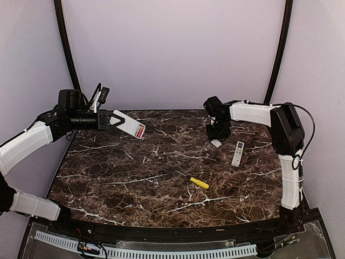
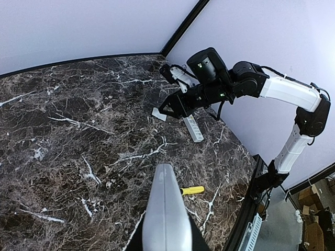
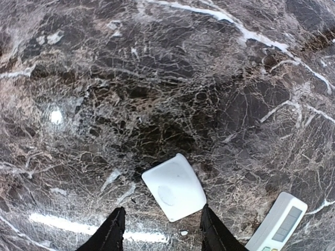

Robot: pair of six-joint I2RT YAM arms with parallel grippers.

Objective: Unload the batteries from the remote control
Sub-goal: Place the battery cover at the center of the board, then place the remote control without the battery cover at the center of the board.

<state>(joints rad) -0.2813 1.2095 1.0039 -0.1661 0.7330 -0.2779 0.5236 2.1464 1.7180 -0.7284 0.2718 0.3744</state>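
Where your right gripper (image 3: 162,209) hangs low over the bench (image 3: 157,78), its fingers (image 3: 112,232) stand spread and pinch nothing. The flat white back cover (image 3: 174,186) lies loose on the bench just ahead of them. Neither finger touches it, as far as the wrist view shows. That cover sits beyond the yellow-handled screwdriver (image 1: 198,182) and a little to its right.

Your left gripper (image 1: 114,120) is pressed onto one end of the remote control (image 1: 127,123). It holds the unit clear of the bench, well to the left of the screwdriver and beyond it.

Findings on progress:
- Done: the cover is off and laid down, and the battery compartment (image 1: 137,129) at the free end of the held unit stands open.
- Not done: the batteries (image 1: 140,131) show red inside that compartment. No loose cell can be seen anywhere on the bench.
- My judgement is that the opening step is complete and the extraction itself has yet to begin.

Findings on contents:
- The open compartment holds red cells. The overhead view is too small to tell how many.
- A second remote (image 1: 237,153) lies face up on the bench, beyond the screwdriver and to its right, just beside the cover. Its back is hidden, so you cannot tell from here whether it carries cells.
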